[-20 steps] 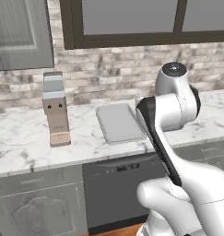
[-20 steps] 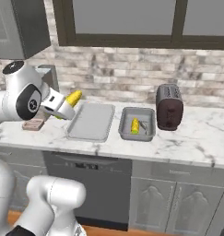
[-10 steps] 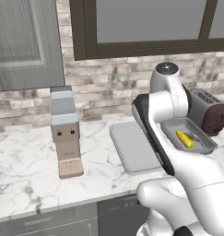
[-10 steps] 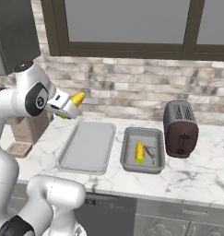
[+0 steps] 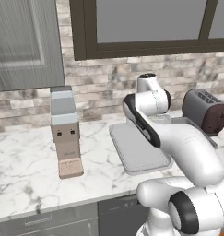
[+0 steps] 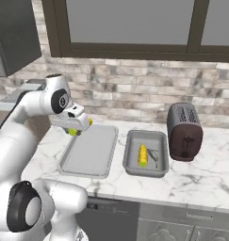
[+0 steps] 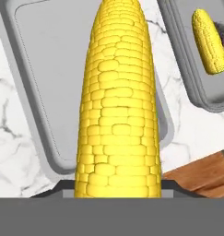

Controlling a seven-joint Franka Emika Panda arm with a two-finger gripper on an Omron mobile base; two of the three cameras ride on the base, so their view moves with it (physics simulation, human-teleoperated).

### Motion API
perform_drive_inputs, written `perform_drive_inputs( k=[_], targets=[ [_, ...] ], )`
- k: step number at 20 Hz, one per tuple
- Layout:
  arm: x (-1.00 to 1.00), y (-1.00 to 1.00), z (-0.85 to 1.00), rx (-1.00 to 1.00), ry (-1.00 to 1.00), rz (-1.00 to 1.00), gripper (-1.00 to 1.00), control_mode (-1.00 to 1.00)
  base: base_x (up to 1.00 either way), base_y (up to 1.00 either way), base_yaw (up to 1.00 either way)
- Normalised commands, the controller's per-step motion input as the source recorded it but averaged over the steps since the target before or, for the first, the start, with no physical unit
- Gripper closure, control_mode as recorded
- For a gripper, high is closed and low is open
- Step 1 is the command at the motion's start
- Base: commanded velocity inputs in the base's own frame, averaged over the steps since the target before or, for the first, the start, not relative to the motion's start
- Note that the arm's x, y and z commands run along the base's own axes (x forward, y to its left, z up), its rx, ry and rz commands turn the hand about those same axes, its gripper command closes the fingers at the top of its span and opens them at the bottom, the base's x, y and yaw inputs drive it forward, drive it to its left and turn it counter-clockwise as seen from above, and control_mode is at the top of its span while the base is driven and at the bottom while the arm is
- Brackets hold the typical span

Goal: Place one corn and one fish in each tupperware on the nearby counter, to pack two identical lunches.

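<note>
My gripper [image 6: 79,126] is shut on a yellow corn [image 6: 89,122], which hangs well above the middle of an empty grey tupperware [image 6: 87,153]. In the hand view this corn [image 7: 118,106] runs up the middle, with the empty tupperware [image 7: 44,73] below it. The second tupperware [image 6: 133,157] beside it holds another corn [image 6: 143,155] and a dark fish [image 6: 154,156]. That tupperware [image 7: 185,60] and its corn [image 7: 209,41] sit at the hand view's upper right. In the left base view my arm hides the gripper, and the empty tupperware [image 5: 134,154] lies behind it.
A dark toaster [image 6: 184,132] stands right of the trays on the white marble counter [image 6: 200,181]. A grey and tan appliance [image 5: 65,131] stands on the counter to the left. A brick wall and a window close the back. Wooden floor [image 7: 201,175] shows past the counter edge.
The base has driven, so both base views have shifted. My gripper has come down with the corn, from higher up to a spot still well above the empty tray's middle.
</note>
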Motion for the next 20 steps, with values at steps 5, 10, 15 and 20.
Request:
perform_drive_inputs(
  k=[5,10,15,20],
  targets=[
    [0.74,-0.06,-0.51,0.01,-0.01,0.0,1.0,-1.0,0.0,0.0,0.0],
    [0.54,-0.05,-0.73,0.0,-0.18,0.0,1.0,-1.0,0.0,0.0,0.0],
    [0.08,0.0,-0.8,0.0,-0.17,0.0,1.0,-1.0,0.0,0.0,0.0],
    [0.19,0.0,-0.5,-0.02,-0.12,0.0,1.0,-1.0,0.0,0.0,0.0]
  ],
)
